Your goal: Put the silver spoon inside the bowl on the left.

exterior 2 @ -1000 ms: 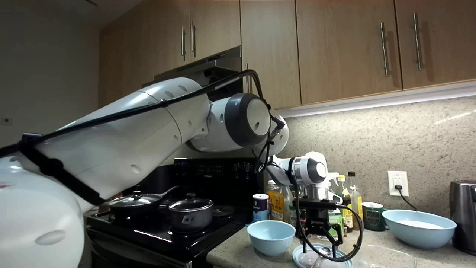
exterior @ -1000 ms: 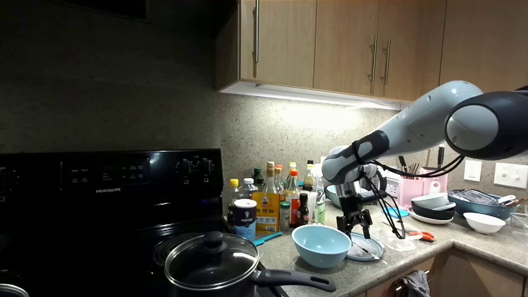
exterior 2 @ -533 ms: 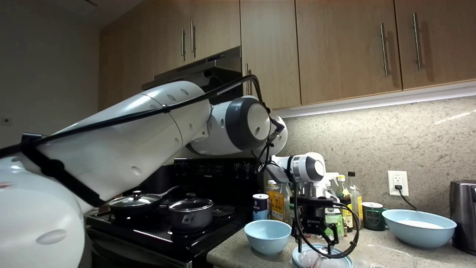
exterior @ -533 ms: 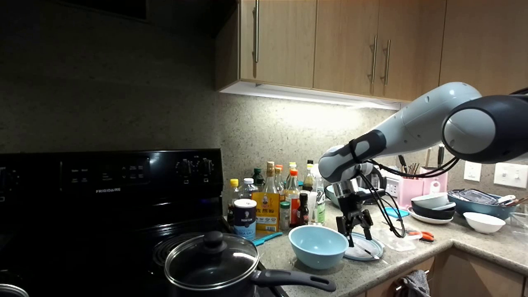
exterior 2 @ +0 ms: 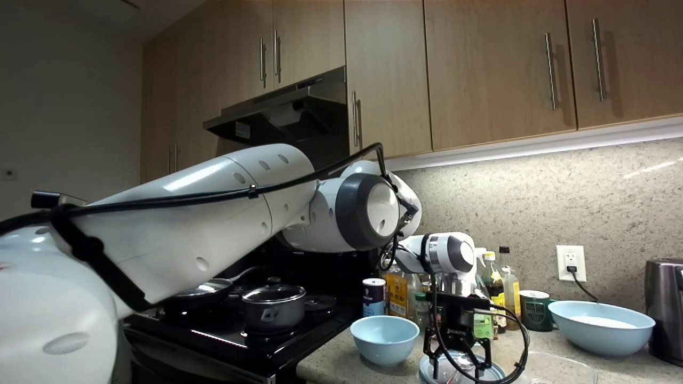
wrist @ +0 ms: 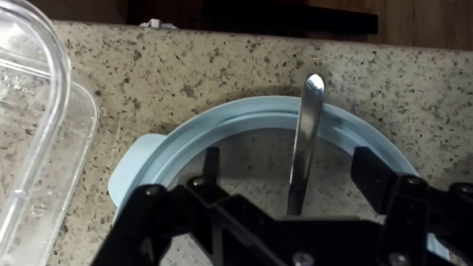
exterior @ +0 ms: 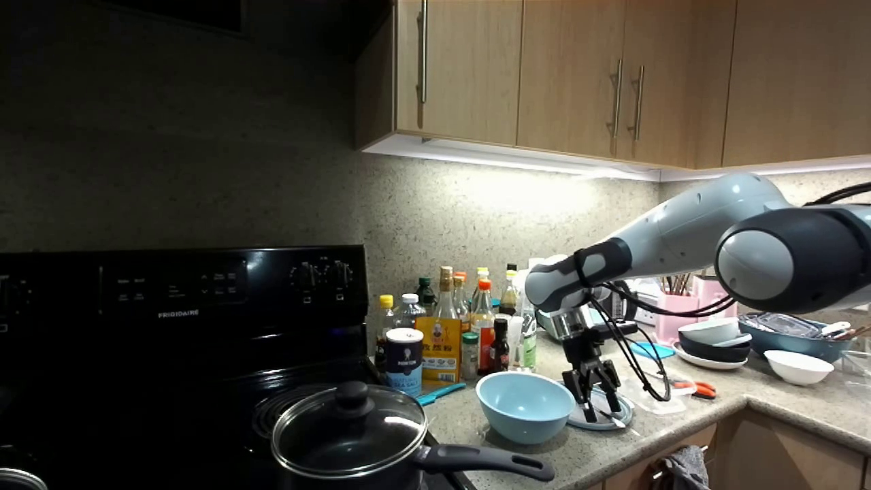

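Two widely parted end effector (wrist: pixel 288 162) fingers (wrist: pixel 371 179) flank the spoon (wrist: pixel 304 146)

The white light strip (exterior: pixel 544 161) beneath the pale wooden wall cabinets (exterior: pixel 571 82) is the visible source; it overexposes part of the speckled stone backsplash (exterior: pixel 531 204). The glossy black electric stove (exterior: pixel 177 367) lies in deep shadow. Specular glare marks the silver metal spoon (wrist: pixel 305 140). In the wrist view, the black claw (wrist: pixel 289 162) renders dark and slightly soft.
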